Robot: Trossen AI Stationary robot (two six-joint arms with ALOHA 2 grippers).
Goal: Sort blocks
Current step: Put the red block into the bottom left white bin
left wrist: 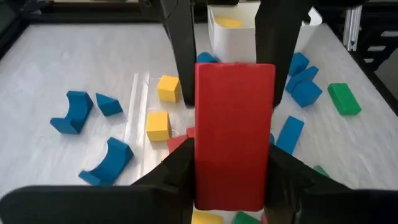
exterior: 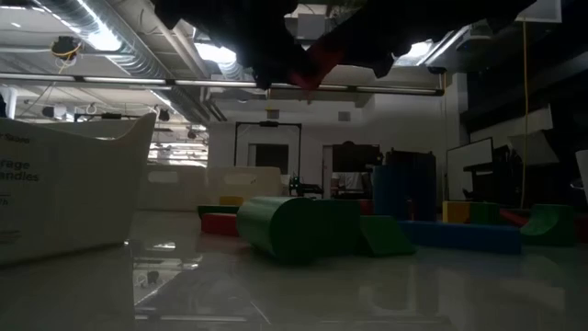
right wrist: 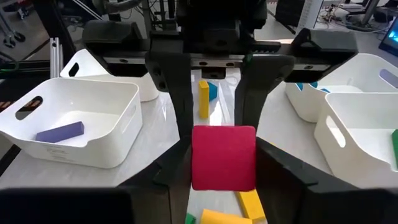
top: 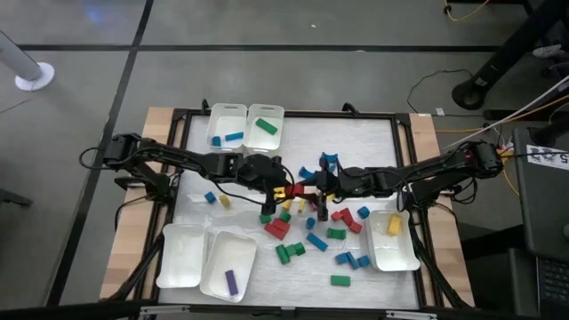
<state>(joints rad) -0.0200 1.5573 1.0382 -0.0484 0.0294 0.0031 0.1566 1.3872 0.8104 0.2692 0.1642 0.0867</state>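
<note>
A red bar block (left wrist: 234, 118) hangs above the middle of the table, with both grippers meeting at it. My left gripper (left wrist: 233, 163) comes from the table's left and is shut on one end. My right gripper (right wrist: 224, 158) comes from the right and is shut on the other end. In the high view the block (top: 300, 189) shows as a small red patch between the two dark hands. Many loose blocks (top: 311, 233) in red, yellow, blue and green lie on the white mat below. My left gripper pinches the bar's two long sides (left wrist: 200, 168) between its fingers at the end nearer to it. The fingers slant down from the table's left and lie along the bar. The bar is lifted clear of the table. My right gripper pinches the bar's opposite end (right wrist: 198, 163) between its two fingers, reaching nearly level from the table's right. Its fingers (left wrist: 180, 56) stand on either side of that end. The bar hangs clear of the mat between the two hands.
White trays ring the mat: two at the far side, one with blue blocks (top: 213, 118) and one with a green block (top: 277, 114); two at the near left (top: 169, 258), one holding a purple block (top: 213, 276); one at the right with a yellow block (top: 380, 253).
</note>
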